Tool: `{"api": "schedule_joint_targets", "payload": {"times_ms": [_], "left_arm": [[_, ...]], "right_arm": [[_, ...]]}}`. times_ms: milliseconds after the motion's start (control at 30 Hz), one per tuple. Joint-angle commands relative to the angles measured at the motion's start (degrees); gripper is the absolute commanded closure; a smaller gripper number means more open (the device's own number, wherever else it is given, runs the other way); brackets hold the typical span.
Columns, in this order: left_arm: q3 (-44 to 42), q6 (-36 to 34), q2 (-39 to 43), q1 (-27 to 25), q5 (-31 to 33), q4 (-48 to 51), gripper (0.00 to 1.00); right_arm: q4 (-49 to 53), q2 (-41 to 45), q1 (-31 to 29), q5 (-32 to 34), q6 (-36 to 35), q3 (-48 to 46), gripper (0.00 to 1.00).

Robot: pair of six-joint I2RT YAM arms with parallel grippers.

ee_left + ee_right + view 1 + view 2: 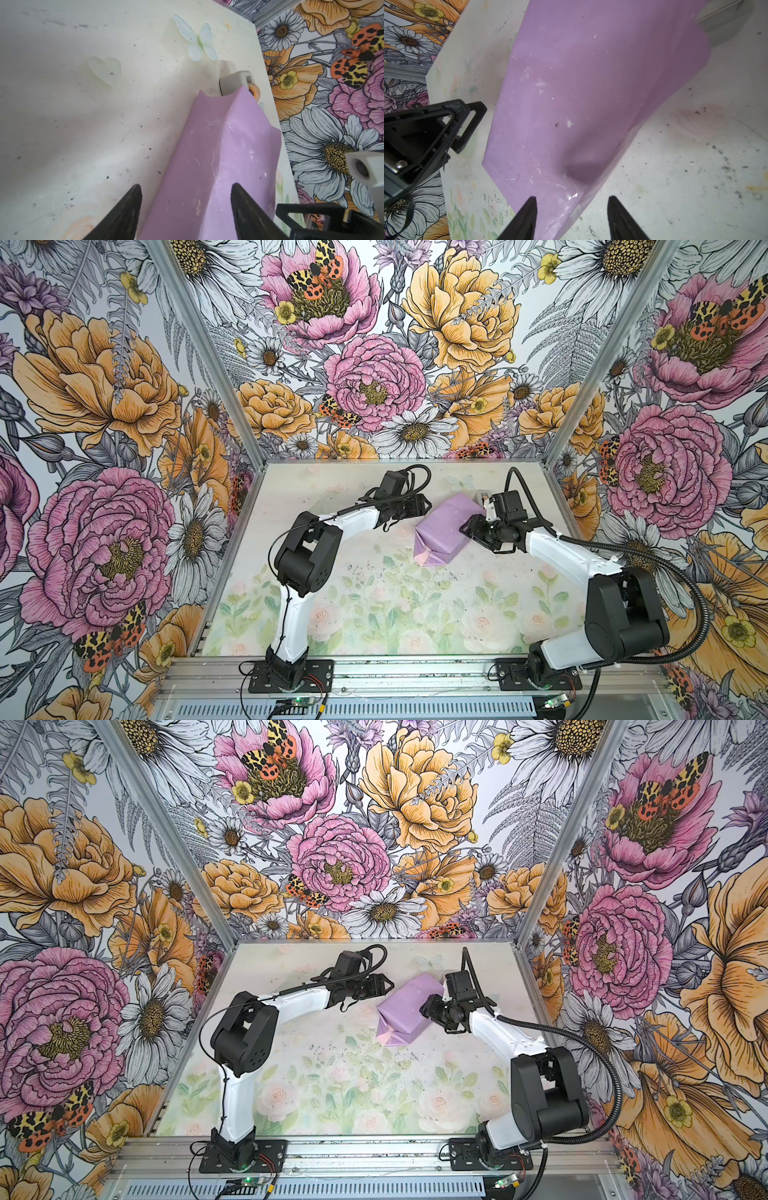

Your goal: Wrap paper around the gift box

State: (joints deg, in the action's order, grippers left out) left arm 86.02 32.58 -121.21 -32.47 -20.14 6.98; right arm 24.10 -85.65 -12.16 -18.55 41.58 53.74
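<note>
The gift box is hidden inside the paper (444, 531) (409, 1017), a lilac parcel lying at the back of the table in both top views. At its near end a folded flap shows the pale pink face (424, 558). My left gripper (426, 506) (186, 187) hovers at the parcel's far-left side, open, with the paper's ridge (218, 149) below the gap between its jaws. Across from it my right gripper (467, 531) (572, 198) is also open, a taped corner of the paper (571, 116) lying under the gap.
A grey tape dispenser (234, 83) (482, 494) with an orange roll stands just behind the parcel, near the back right wall. Metal frame posts and flowered walls close in the table (374, 614). The table's surface is printed with flowers and speckled with dark specks.
</note>
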Motion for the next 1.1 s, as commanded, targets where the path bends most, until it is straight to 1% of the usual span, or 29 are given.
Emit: {"api": "schedule_joint_targets", "payload": {"times_ms": [0, 133, 300, 433, 567, 667, 700, 767, 900, 1000, 1067], "left_arm": [[1.83, -0.96, -0.78, -0.81, -4.33, 1.53, 0.32], [0.11, -0.3, -0.61, -2.3, -5.39, 0.04, 0.32], [-4.83, 1.64, 1.69, -3.89, -5.88, -3.2, 0.33], [-10.62, 3.52, 5.89, -4.95, -5.24, -6.25, 0.34], [-17.61, 4.33, 11.74, -6.62, -2.7, -7.98, 0.34], [-22.94, 4.72, 15.51, -8.98, -1.0, -9.35, 0.34], [-24.49, 4.42, 16.31, -9.7, 0.08, -9.36, 0.34], [-28.49, 3.44, 20.53, -10.83, 3.71, -9.27, 0.34], [-34.23, -0.74, 27.92, -10.87, 12.31, -6.71, 0.32], [-35.59, -7.23, 33.92, -10.93, 18.42, -2.37, 0.29], [-36.24, -12.4, 37.58, -11.11, 20.47, -0.06, 0.29]], "right_arm": [[-2.5, -1.19, 0.47, -1.54, 0.44, 0.86, 0.44], [-3.09, -2.68, 0.41, -2.24, -0.33, 1.54, 0.44], [-3.97, -4.44, 0.39, -3.3, -1.17, 1.84, 0.45], [-4.68, -6.21, 0.39, -4.33, -1.94, 2.77, 0.45], [-5.02, -8.31, -0.12, -5.5, -3.43, 4.72, 0.46], [-5.18, -10.47, -1.41, -6.68, -4.91, 6.63, 0.46], [-5.17, -11.28, -1.85, -6.94, -5.18, 7.26, 0.46], [-5.35, -12.53, -2.55, -7.18, -5.38, 8.54, 0.46], [-5.22, -11.25, -2.44, -5.51, -5.47, 9.68, 0.45], [-5.29, -8.13, -1.65, -4.45, -5.41, 9.25, 0.44], [-5.17, -5.18, -0.85, -3.96, -5.31, 7.96, 0.44]]}}
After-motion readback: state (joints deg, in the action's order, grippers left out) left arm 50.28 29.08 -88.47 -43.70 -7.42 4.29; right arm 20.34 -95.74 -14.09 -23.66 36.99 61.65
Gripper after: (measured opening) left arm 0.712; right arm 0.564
